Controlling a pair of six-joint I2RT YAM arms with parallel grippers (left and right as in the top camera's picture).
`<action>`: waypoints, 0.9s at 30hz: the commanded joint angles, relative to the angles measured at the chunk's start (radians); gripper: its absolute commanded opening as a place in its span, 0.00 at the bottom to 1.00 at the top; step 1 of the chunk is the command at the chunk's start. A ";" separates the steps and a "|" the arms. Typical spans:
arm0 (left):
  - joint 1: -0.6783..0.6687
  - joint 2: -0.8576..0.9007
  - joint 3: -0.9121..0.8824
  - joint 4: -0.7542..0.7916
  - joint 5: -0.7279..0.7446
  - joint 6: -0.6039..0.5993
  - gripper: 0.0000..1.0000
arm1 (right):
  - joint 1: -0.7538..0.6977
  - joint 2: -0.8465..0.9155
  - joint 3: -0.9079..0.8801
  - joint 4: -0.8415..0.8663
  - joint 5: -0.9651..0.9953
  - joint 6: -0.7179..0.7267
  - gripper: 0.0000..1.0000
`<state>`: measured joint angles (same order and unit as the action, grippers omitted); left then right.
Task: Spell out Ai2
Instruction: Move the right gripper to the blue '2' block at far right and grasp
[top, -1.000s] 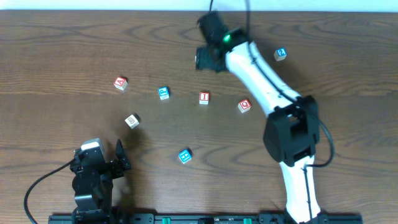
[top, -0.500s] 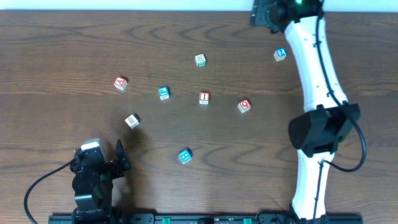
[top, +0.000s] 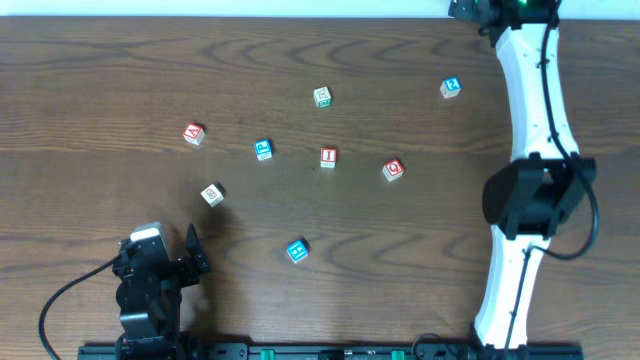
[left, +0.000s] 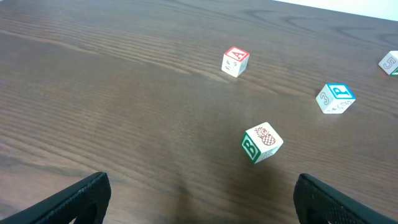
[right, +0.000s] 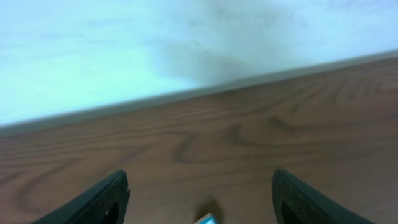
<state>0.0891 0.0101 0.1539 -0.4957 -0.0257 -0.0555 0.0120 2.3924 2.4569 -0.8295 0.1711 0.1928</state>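
One green-lettered block (top: 322, 96) now sits uncovered at upper centre, where the right arm hung a second ago.

The arm has swung to the top right corner of the frame, past the blue 2 block (top: 451, 88), so I judge it has let that spare block go and is lining up on the 2. The right gripper (right: 199, 205) is spread wide with nothing between its fingers, and only a blue sliver, probably the 2, peeks in at the bottom edge of its view. The red A block (top: 194, 133) lies left of centre and the red i block (top: 328, 157) mid-frame, well apart, so no letter is in line yet. The left gripper (left: 199, 205) waits at lower left, also wide open and empty.
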 joint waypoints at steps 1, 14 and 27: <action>0.002 -0.006 -0.016 0.000 0.000 -0.011 0.95 | -0.029 0.099 0.008 0.011 -0.053 -0.035 0.73; 0.002 -0.006 -0.016 0.000 0.000 -0.011 0.95 | -0.035 0.211 0.008 -0.153 -0.210 -0.201 0.72; 0.002 -0.006 -0.016 0.000 0.000 -0.011 0.95 | -0.035 0.212 0.000 -0.255 -0.205 -0.301 0.73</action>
<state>0.0891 0.0101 0.1539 -0.4953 -0.0257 -0.0559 -0.0284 2.6095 2.4565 -1.0801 -0.0280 -0.0593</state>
